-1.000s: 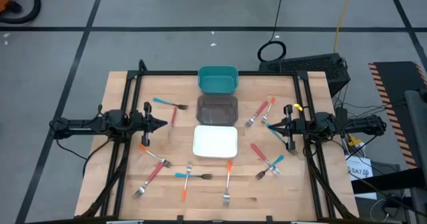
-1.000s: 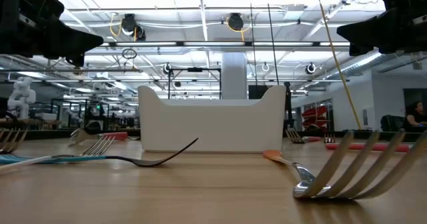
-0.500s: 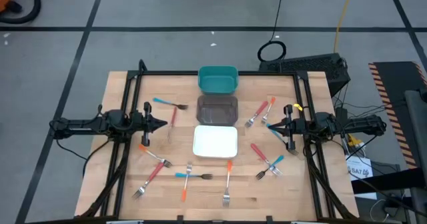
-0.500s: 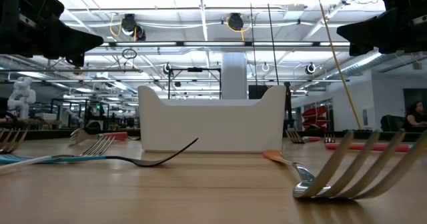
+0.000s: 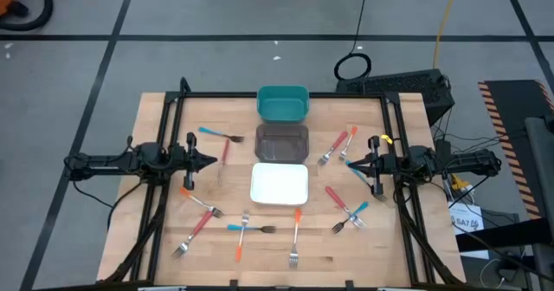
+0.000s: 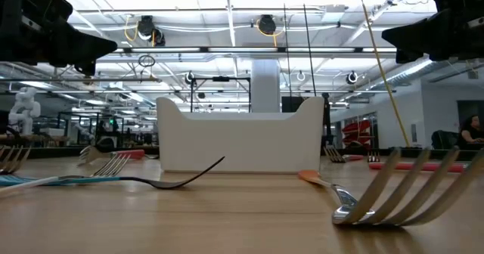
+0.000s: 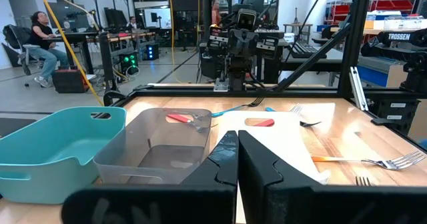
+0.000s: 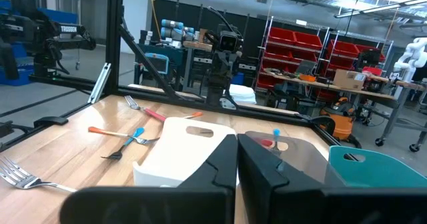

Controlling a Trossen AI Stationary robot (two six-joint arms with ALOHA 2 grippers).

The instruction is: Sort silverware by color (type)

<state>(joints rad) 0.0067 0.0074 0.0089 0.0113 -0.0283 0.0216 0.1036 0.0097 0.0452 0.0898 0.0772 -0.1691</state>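
Two grippers are seen clenched and empty, held above the table (image 5: 156, 109) and pointing inward at each other: the left gripper (image 5: 210, 161) on one side, the right gripper (image 5: 350, 162) on the other. Just beside the left gripper a red fork (image 5: 223, 157) is laid; an orange fork (image 5: 200, 203) and a blue fork (image 5: 219, 135) are found a little farther off. Close to the right gripper, two forks (image 5: 336, 146) lie side by side. Between the grippers a white bin (image 5: 280, 185) is set, with a dark bin (image 5: 283, 142) and a teal bin (image 5: 283, 103) in a row beyond it. More forks (image 5: 251, 229) are scattered past the white bin, none inside any bin. In the left wrist view, "TROSSEN" is read on a far box (image 7: 400, 41).
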